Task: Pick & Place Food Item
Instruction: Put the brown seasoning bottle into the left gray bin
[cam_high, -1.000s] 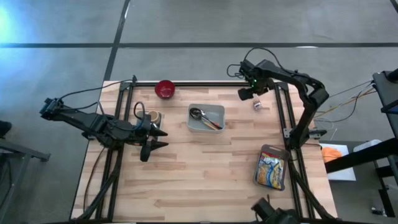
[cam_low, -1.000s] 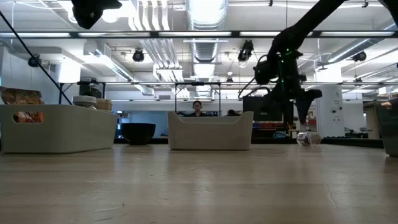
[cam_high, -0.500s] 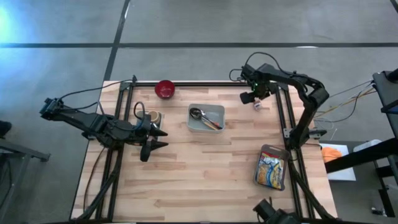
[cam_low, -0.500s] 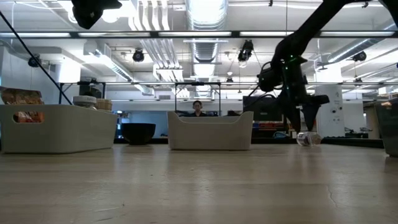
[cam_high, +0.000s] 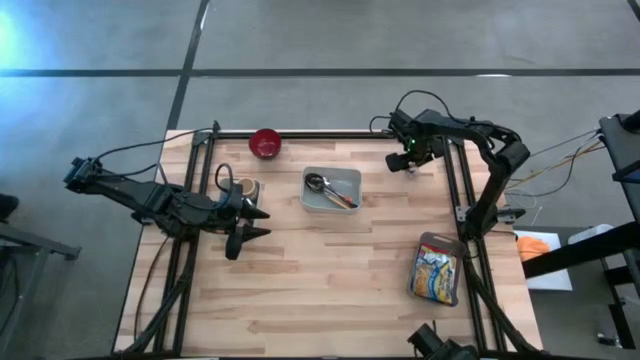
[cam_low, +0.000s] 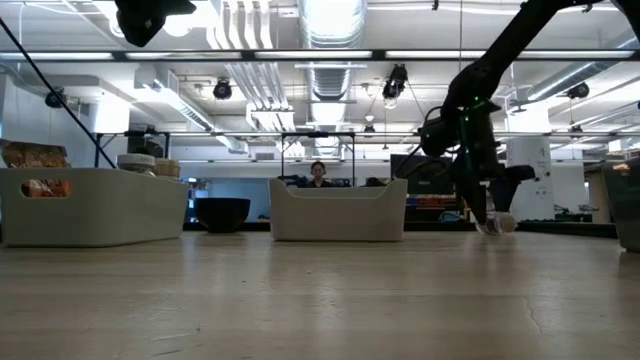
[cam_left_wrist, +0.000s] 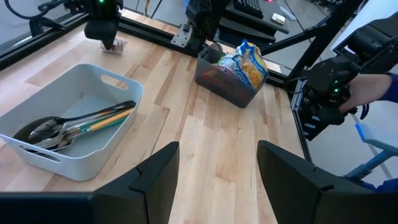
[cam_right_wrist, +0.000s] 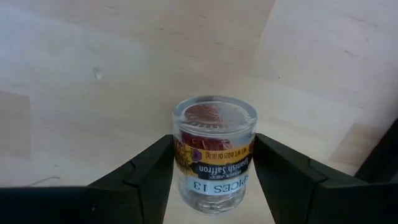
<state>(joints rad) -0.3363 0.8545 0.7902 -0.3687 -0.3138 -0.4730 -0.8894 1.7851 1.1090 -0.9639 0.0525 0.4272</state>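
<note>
Right jaws straddle 1 spice jar (cam_right_wrist: 213, 152)

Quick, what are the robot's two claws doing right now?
Left gripper: jaws open, holding nothing, above the table.
Right gripper: jaws open, one on each side of the saffron jar, not closed on it yet.

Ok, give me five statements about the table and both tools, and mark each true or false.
1. The right tool straddles a spice jar. True.
2. The jar lies on its side. False: it stands upright.
3. The grey bin holds spoons. True.
4. The left tool grips the red bowl. False: it hangs open, apart from the bowl.
5. The snack bag lies loose on the wood. False: it sits in a dark container.
</note>
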